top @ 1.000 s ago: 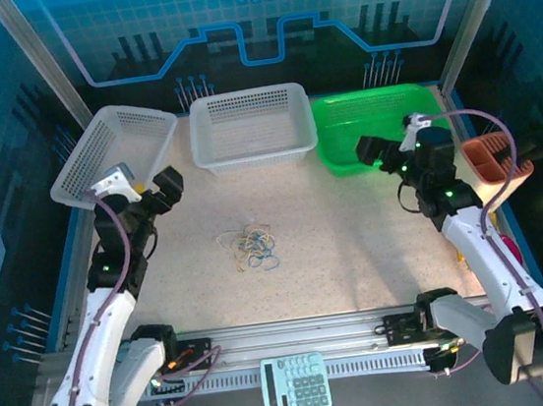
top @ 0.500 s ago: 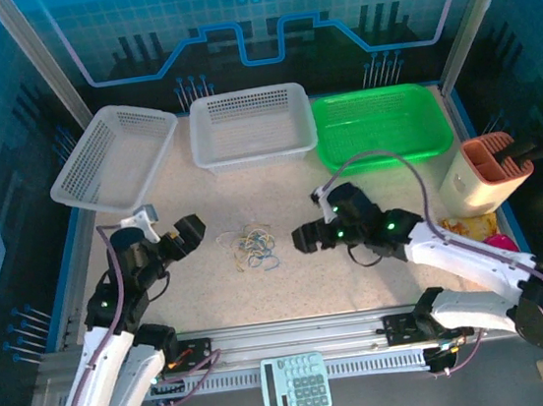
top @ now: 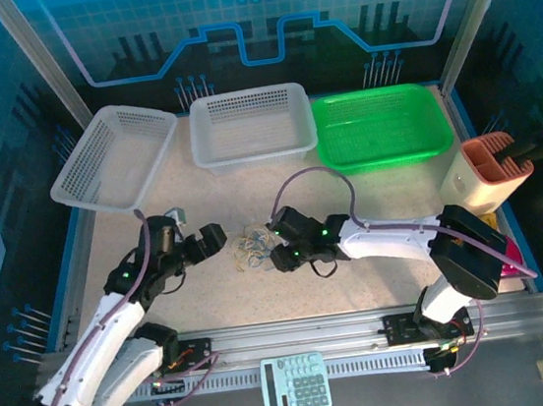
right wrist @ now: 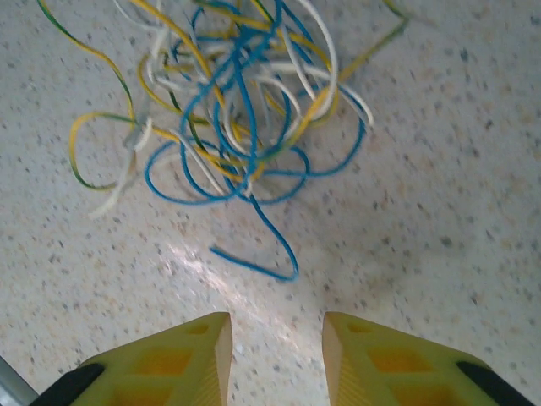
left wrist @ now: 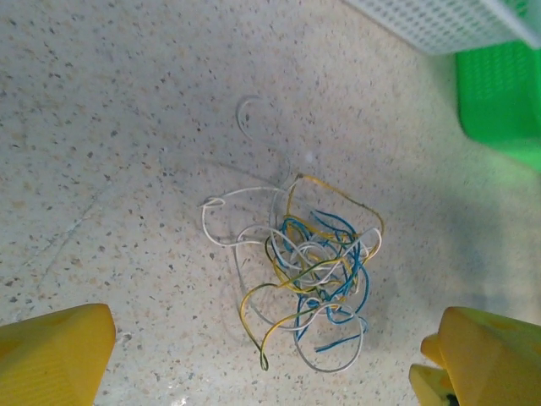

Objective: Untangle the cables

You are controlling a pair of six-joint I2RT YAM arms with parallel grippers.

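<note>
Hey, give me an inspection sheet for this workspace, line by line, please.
Surface: speckled table, no spills seen.
Job's things: blue, yellow and white cables in one tangle at mid-table, between both tools.
Clutter: calculator by the front rail; two white baskets and a green basket at the back; orange-topped holder at right.
Grippers: left tool wide open beside the tangle; right tool narrowly open, nothing between its fingers, a loose blue end just ahead.
Cables: purple arm cable loops up over the right arm.
Surroundings: blue panels, aluminium frame.
</note>
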